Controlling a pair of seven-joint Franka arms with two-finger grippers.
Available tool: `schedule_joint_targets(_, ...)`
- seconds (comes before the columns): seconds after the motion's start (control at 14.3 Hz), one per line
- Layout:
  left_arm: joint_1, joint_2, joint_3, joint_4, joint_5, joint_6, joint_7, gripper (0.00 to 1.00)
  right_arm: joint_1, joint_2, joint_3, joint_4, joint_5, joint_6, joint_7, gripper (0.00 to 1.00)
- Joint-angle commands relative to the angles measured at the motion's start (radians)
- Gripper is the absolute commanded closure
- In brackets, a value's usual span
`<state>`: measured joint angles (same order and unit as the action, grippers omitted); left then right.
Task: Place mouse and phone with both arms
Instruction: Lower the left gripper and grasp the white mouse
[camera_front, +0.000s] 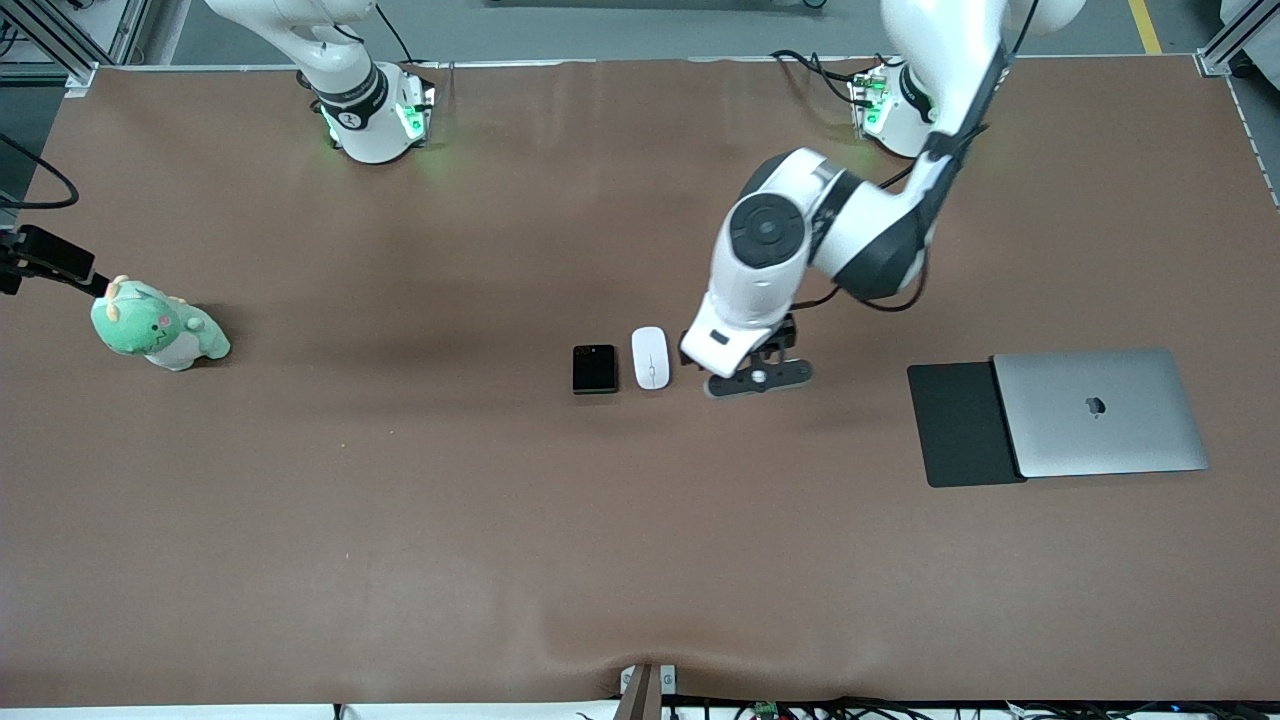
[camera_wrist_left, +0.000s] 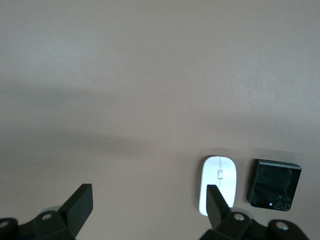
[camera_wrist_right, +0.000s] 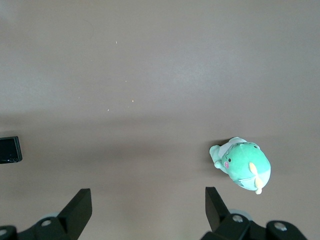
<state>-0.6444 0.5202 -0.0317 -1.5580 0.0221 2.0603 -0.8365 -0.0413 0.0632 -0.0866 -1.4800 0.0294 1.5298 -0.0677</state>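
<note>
1. Lying side by side mid-table are the mouse (camera_front: 650, 357) and the phone (camera_front: 594, 368), almost touching, the phone toward the right arm's end.
2. Hovering spread and empty just beside the mouse is the left gripper (camera_wrist_left: 147, 207); it is needing to centre over the mouse before descending, sparing the phone.
3. Waiting above the table, at the left edge of the front view, the right gripper (camera_wrist_right: 147, 207) is hanging released, with a green plush toy (camera_wrist_right: 242, 164) showing below it.
</note>
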Motion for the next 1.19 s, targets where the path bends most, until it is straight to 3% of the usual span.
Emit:
schedule_joint_targets(0.0, -0.049, 0.082, 0.009, 0.049, 0.024, 0.041, -0.059, 0.00, -0.019, 0.000, 0.010, 0.001, 0.021, -0.005, -0.018, 0.00)
schedule_joint_targets(0.84, -0.138, 0.271, 0.007, 0.076, 0.022, 0.251, -0.151, 0.00, -0.035, 0.000, 0.010, 0.001, 0.029, -0.011, -0.057, 0.00)
schedule_joint_targets(1.12, -0.147, 0.314, 0.012, 0.107, 0.021, 0.262, -0.164, 0.00, -0.028, 0.001, 0.013, -0.002, 0.029, -0.010, -0.057, 0.00)
